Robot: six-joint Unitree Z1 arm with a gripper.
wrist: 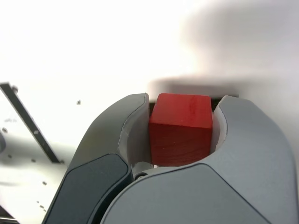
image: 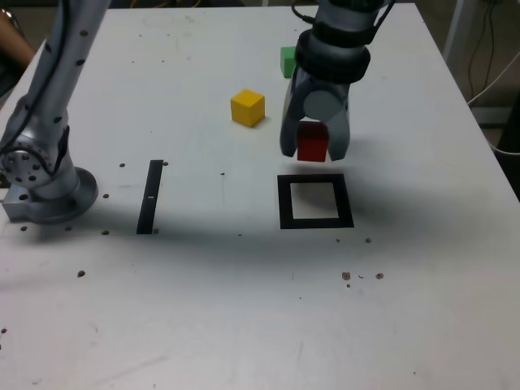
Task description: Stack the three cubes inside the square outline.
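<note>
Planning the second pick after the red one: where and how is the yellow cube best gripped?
Grip the yellow cube across two opposite vertical faces, coming straight down from above. It sits flat on the table, turned slightly askew in the exterior view, so the end effector, now shut on the red cube, would probably need matching rotation. Bare table surrounds it.

We see the gripper (wrist: 181,140) with both grey jaws pressed against a red cube (wrist: 181,128) at frame centre; a black strip (wrist: 29,122) runs along the left edge.
</note>
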